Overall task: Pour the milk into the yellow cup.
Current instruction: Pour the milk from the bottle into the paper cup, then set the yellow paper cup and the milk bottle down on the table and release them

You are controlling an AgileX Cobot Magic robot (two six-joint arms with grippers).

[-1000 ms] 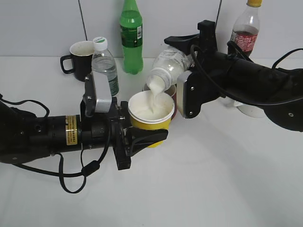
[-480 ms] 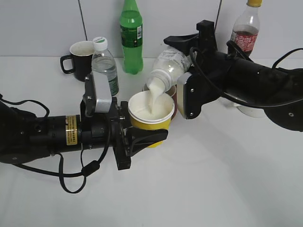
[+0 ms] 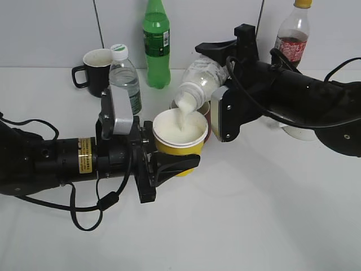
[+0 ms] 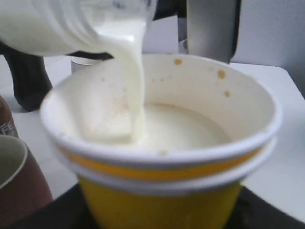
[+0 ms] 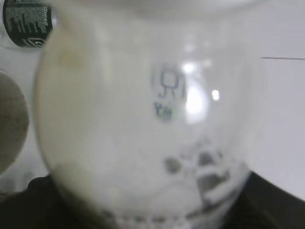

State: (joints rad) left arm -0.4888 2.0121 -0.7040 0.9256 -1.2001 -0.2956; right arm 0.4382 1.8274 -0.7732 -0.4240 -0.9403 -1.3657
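Note:
My left gripper (image 3: 169, 161) is shut on the yellow cup (image 3: 179, 148) and holds it above the table at the centre. The cup fills the left wrist view (image 4: 162, 191), with white milk inside. My right gripper (image 3: 217, 76) is shut on the milk bottle (image 3: 198, 82), tilted mouth-down over the cup's rim. A white stream of milk (image 4: 136, 86) runs from the bottle's mouth into the cup. The bottle's clear base fills the right wrist view (image 5: 147, 119), with milk along its left and lower side.
A dark red mug (image 3: 204, 110) stands just behind the cup; it also shows in the left wrist view (image 4: 19, 186). A water bottle (image 3: 125, 79), a black mug (image 3: 93, 68), a green bottle (image 3: 156, 42) and a red-labelled bottle (image 3: 292, 36) stand at the back. A white mug (image 3: 299, 131) sits under the right arm.
The milk keeps streaming into the cup. Both arms, the bottle and the cup hold nearly the same pose.

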